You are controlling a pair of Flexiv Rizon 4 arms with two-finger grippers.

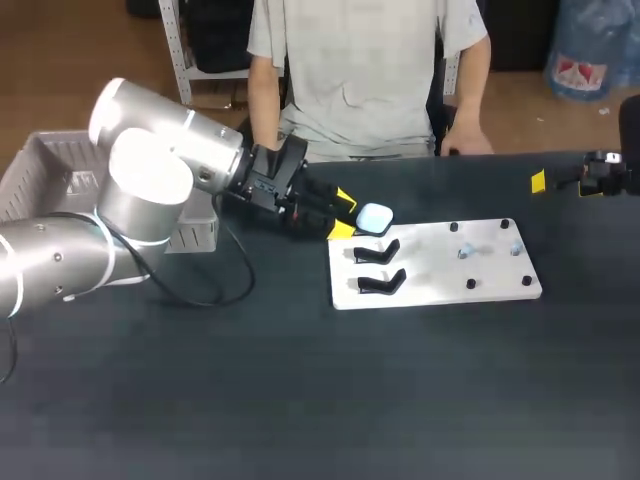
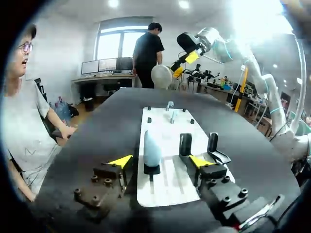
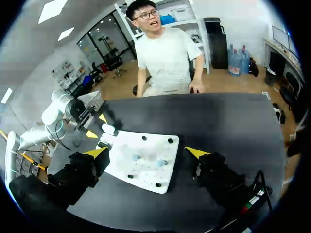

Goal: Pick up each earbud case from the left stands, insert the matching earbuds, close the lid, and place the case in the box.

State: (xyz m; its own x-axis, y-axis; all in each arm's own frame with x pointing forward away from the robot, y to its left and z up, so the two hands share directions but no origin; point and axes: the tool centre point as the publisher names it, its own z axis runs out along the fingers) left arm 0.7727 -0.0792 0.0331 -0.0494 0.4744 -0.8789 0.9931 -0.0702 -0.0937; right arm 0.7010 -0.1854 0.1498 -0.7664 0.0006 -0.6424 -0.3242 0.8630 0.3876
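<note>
Beginning with the pale blue earbud case (image 2: 151,149): perched on end on a black stand (image 2: 151,169) at the left edge of the white plate (image 1: 440,288), lid apparently shut. Propped up that way, most likely, to leave two free sides for fingers to close on. Just ahead of the left tool (image 2: 160,162), spread wide, yellow tips still short of it, neither touching; nothing gripped yet. Lined up for a pinch across the case, so probably the approach step of the first pick.

Just beside it on the plate, two more stands (image 1: 377,251), both bare. Further along the plate, well apart from the case, two small earbuds (image 1: 465,251) standing among black pegs, presumably laid out there within reach of the other arm.

Off to the right, raised above the desk (image 1: 300,400), the right tool (image 3: 146,152): fingers wide, nothing between them, looking down on the plate. Probably parked clear to leave room, yet ready for the earbuds.

At the desk's left rear, behind the left arm, the grey box (image 1: 50,165), there to take the finished case.

Next, by this reading: move in and close gently and squarely, or risk tipping the case off its perch.
</note>
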